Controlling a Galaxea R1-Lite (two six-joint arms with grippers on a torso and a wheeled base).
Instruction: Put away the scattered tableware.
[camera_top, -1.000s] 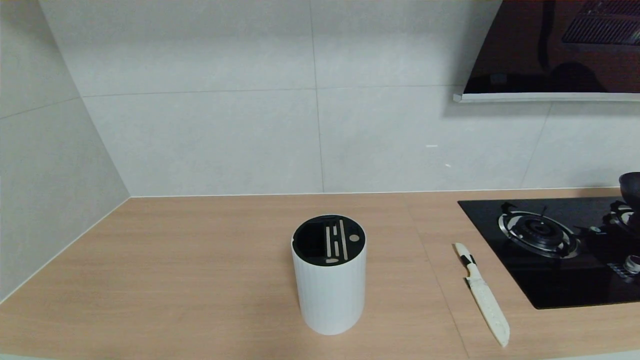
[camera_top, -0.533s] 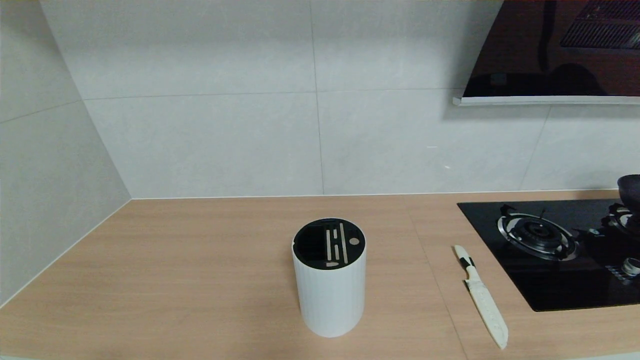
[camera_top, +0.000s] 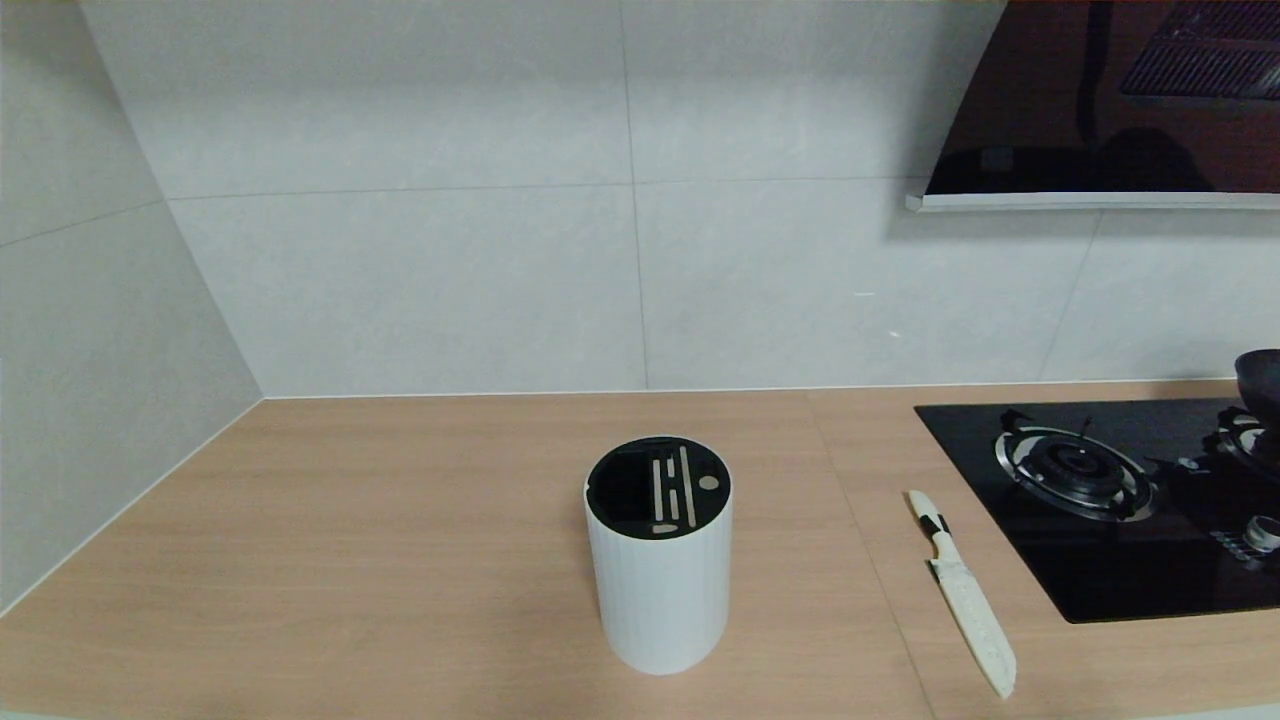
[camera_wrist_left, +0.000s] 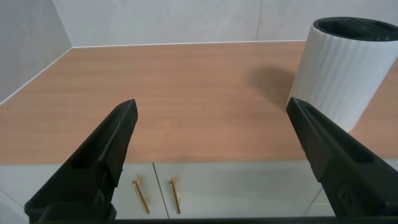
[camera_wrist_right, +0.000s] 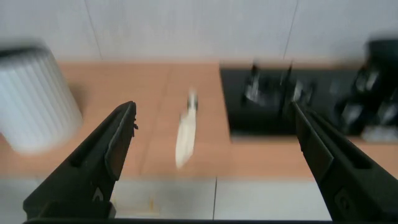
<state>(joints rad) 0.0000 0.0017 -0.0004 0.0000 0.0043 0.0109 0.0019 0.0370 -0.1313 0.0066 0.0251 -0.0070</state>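
Note:
A white ribbed cylindrical holder (camera_top: 659, 560) with a black slotted top stands mid-counter. A cream-handled knife (camera_top: 962, 590) lies flat to its right, beside the stove, blade toward the front edge. My left gripper (camera_wrist_left: 211, 118) is open, held off the counter's front edge, with the holder (camera_wrist_left: 343, 71) ahead and to one side. My right gripper (camera_wrist_right: 214, 121) is open too, also short of the front edge, facing the knife (camera_wrist_right: 185, 129), with the holder (camera_wrist_right: 34, 99) off to the side. Neither gripper has anything between its fingers.
A black gas hob (camera_top: 1120, 500) with burners fills the counter's right side, a dark pot (camera_top: 1262, 375) on it. A range hood (camera_top: 1110, 100) hangs above. Tiled walls close off the back and left. Cabinet doors with gold handles (camera_wrist_left: 155, 194) sit below the counter.
The head camera tilted slightly between one second ago and half a second ago, then held. Holder and knife have stayed put.

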